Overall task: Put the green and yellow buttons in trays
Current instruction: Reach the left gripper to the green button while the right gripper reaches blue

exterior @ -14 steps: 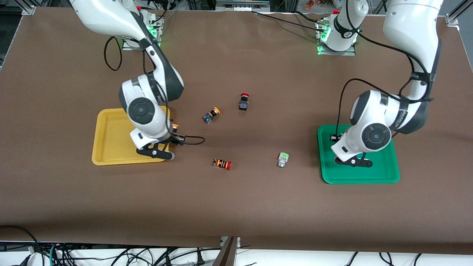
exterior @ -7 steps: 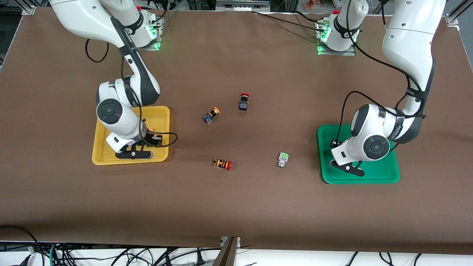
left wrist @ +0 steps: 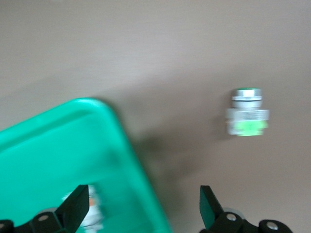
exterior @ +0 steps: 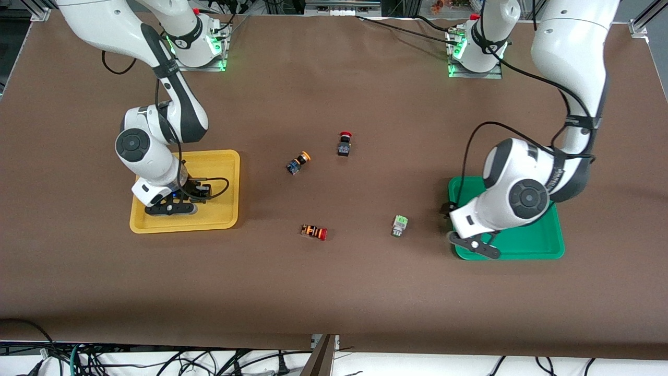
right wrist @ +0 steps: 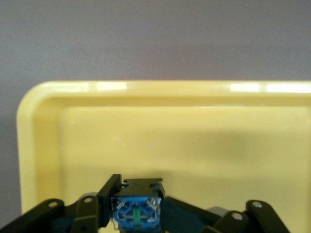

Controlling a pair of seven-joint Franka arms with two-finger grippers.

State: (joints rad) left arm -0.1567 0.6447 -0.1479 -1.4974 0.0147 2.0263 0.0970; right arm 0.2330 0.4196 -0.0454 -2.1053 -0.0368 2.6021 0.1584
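Observation:
My right gripper (exterior: 198, 190) is shut on a yellow-capped button with a black-blue body (right wrist: 136, 206) and holds it low over the yellow tray (exterior: 229, 159), which also shows in the right wrist view (right wrist: 146, 90). My left gripper (left wrist: 143, 208) is open and empty over the rim of the green tray (exterior: 527, 250) on the side toward the table's middle. A white button with an orange block (left wrist: 91, 213) lies in that tray (left wrist: 58, 145); the arm hides it in the front view. A white-silver button with a green block (exterior: 399, 225) lies on the table beside the green tray (left wrist: 247, 112). Another yellow-capped button (exterior: 298, 162) lies mid-table.
A red-capped black button (exterior: 344, 143) lies beside the yellow-capped one, farther from the front camera. A red-capped button with an orange-striped body (exterior: 314, 231) lies nearer to it. The brown table runs wide around them.
My right gripper has carried its button from the yellow tray's inner edge to over its middle. My left gripper has moved from over the green tray to its rim, toward the green-block button.

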